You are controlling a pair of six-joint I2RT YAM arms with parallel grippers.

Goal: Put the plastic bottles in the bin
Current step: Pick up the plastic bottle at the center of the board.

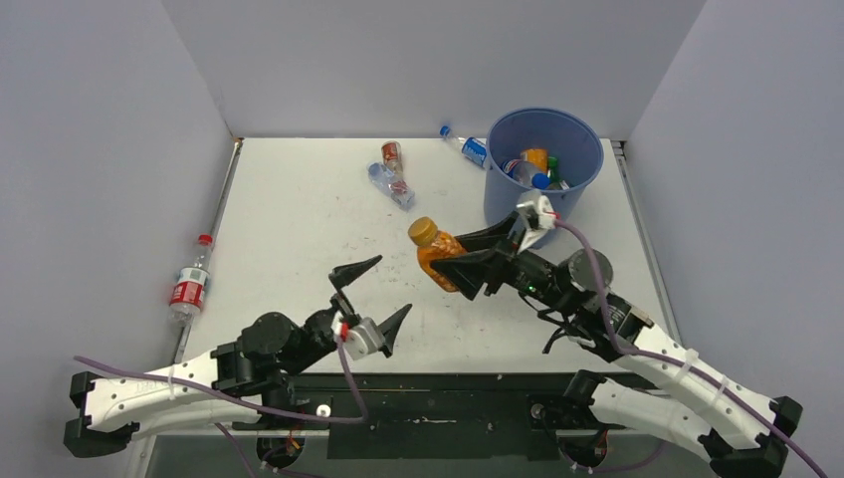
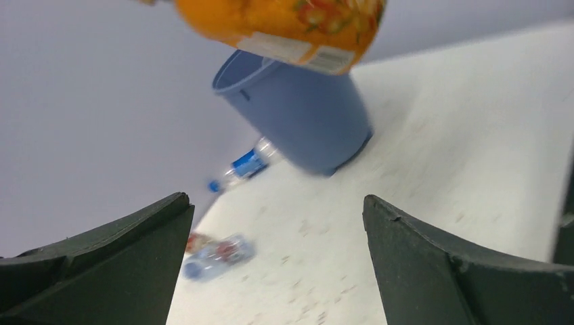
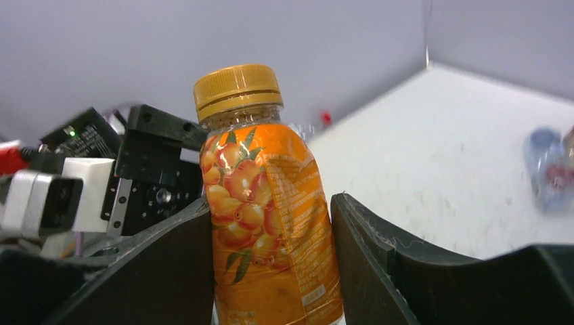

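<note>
- No word, brand or number reads cleanly in any view.
- The orange bottle wears a label of printed fruit and leaves. The fine print down its side is too small to make out.
- From the left wrist, its white label panel is only a blur.
- The red-labelled bottle at far left and the blue-labelled bottle beside the bin show colour only, no legible letters.

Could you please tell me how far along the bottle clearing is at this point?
Done: several bottles already lie inside the bin. In hand: the right jaws are shut on an orange bottle, held short of the bin; the left jaws are open and empty. Left: a blue-labelled bottle beside the bin, two more bottles mid-table, and a red-labelled bottle at the left edge.
</note>
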